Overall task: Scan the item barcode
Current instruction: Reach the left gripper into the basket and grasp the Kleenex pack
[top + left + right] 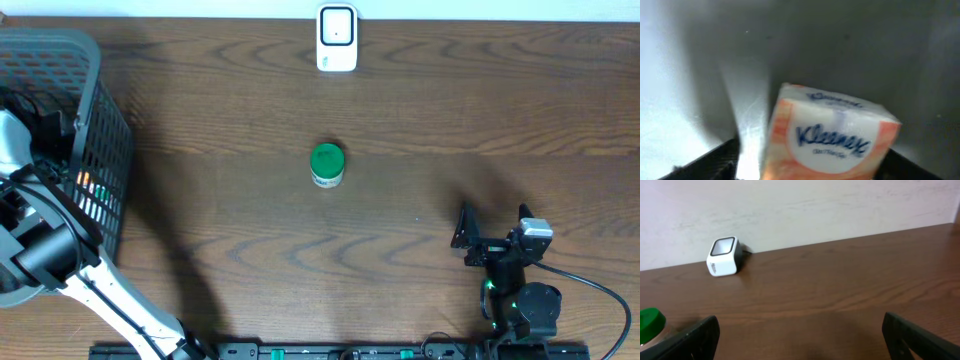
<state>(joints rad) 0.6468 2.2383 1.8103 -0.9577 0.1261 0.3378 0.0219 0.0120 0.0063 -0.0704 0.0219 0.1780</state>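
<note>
Inside the basket [100,120], at 10 o'clock on the worktop [420,120], the left pincer [814,147] reaches down around a tissue pack [832,132]. The left wrist view shows the pack lying tilted on the grey basket floor, white and orange with blue lettering, one corner toward 2 o'clock. The pincer's jaws stand apart, one finger [710,160] at 8 o'clock of the pack and the other at 4 o'clock. A strip of bright floor shows between the 8 o'clock finger and the pack, so that side is not touching. Whether the other finger touches the pack I cannot tell. From overhead the pack is hidden by the arm and the basket wall.

The scanner [337,38], a small white box, stands at 12 o'clock at the far edge of the worktop, against the wall. A jar [327,164] with a green lid stands upright near the middle, at 6 o'clock of the scanner and well apart from it.

The right pincer [493,225] is at 4 o'clock, well above bare wood, jaws wide apart and holding nothing. It points toward 12 o'clock, and its camera sees the scanner and the jar's lid.
</note>
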